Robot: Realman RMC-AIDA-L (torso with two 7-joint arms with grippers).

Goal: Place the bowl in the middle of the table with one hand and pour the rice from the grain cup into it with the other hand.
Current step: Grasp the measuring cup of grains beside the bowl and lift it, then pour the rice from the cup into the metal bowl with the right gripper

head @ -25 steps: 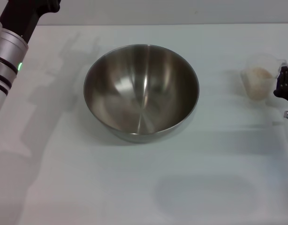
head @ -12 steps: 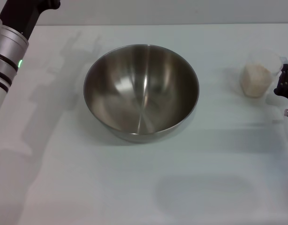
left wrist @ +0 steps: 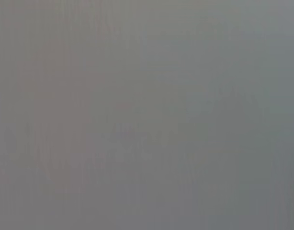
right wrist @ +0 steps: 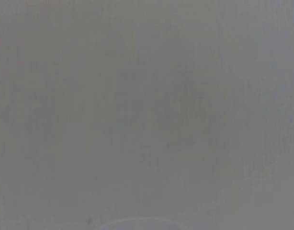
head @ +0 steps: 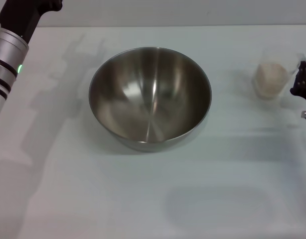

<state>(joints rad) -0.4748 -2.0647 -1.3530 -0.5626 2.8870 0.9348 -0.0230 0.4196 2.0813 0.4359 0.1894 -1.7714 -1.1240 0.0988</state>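
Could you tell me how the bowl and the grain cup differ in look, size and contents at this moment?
The bowl is shiny steel, while the grain cup is clear plastic. The bowl is far wider than the cup. The bowl is empty, while the cup holds the rice. The bowl stands alone in the middle of the table; the cup is at the right edge beside the right gripper. Both are upright.

- The plain flat surface (left wrist: 147, 115) fills the left wrist view from edge to edge, an even grey (faintly lighter toward one side).
- No edge or object interrupts that surface.
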